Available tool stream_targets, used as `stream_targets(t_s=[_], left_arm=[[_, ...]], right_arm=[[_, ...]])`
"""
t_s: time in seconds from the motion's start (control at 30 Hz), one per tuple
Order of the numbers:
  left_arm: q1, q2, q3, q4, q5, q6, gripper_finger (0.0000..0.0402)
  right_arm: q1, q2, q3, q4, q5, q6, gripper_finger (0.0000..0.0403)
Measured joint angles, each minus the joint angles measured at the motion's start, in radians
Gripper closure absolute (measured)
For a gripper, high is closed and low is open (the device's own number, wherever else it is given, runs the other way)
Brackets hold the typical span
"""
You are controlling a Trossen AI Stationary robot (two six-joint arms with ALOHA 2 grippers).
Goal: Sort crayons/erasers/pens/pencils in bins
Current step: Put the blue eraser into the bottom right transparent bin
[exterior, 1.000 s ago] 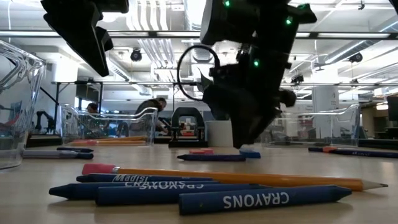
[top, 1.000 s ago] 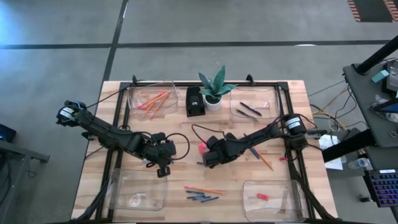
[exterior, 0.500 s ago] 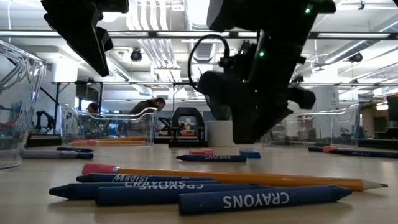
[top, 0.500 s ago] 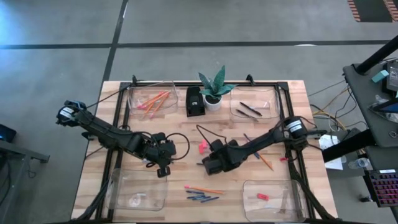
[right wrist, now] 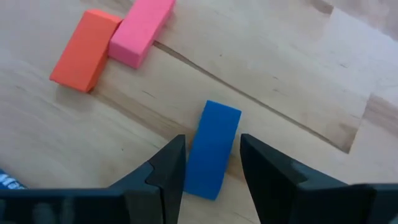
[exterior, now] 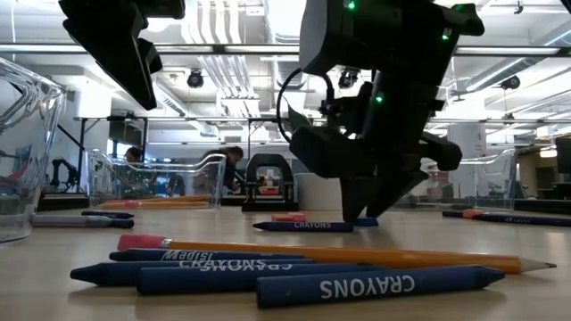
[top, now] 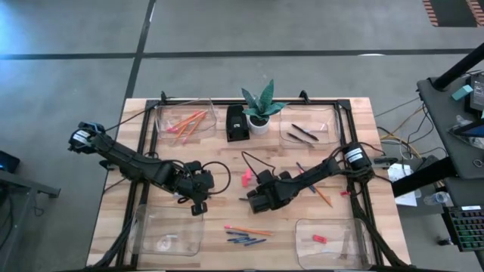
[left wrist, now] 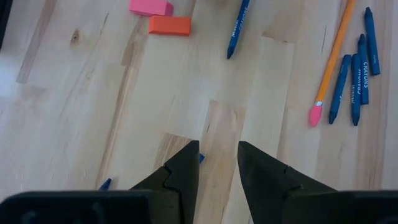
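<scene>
right wrist view: blue eraser [right wrist: 212,149] between pincer [right wrist: 211,171] fingers | high view: hidden

blue eraser [right wrist: 212,149] partly behind pincer fingers [right wrist: 165,171]

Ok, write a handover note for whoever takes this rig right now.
Right gripper: open, lowered around a blue eraser mid-table, not gripped yet.
Left gripper: open, empty, over bare wood left of centre.
Done: pencils in the far-left bin, pens in the far-right bin, one red eraser in the near-right bin.
Left: the blue eraser, pink eraser and orange eraser beside it, a lone crayon, a crayon cluster and one pencil near the front edge, two more sticks right of centre.
</scene>
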Motion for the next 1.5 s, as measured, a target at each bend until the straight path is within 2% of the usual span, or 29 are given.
stream_targets(t_s=[0.4, 0.67, 0.9, 1.13, 1.3, 1.5], left_arm=[[0.000, 0.000, 0.000, 0.000, 0.000, 0.000, 0.0305], [0.000, 0.001, -0.001, 0.001, 0.000, -0.001, 0.0305], [0.000, 0.001, -0.001, 0.007, 0.000, -0.003, 0.0305], [0.000, 0.001, -0.001, 0.014, 0.000, -0.003, 0.0305], [0.000, 0.001, -0.001, 0.016, 0.000, -0.003, 0.0305], [0.000, 0.001, -0.001, 0.016, 0.000, -0.003, 0.0305]], right_arm=[[-0.007, 0.003, -0.001, 0.007, 0.005, -0.234, 0.0347], [-0.008, -0.060, -0.006, -0.011, 0.008, -0.378, 0.0355], [-0.007, -0.159, -0.006, -0.026, 0.014, -0.495, 0.0356], [-0.007, -0.175, -0.036, -0.026, -0.013, -0.448, 0.0352], [-0.008, -0.150, -0.052, -0.019, -0.113, -0.390, 0.0321], [-0.020, -0.150, -0.052, -0.008, -0.134, -0.374, 0.0282]])
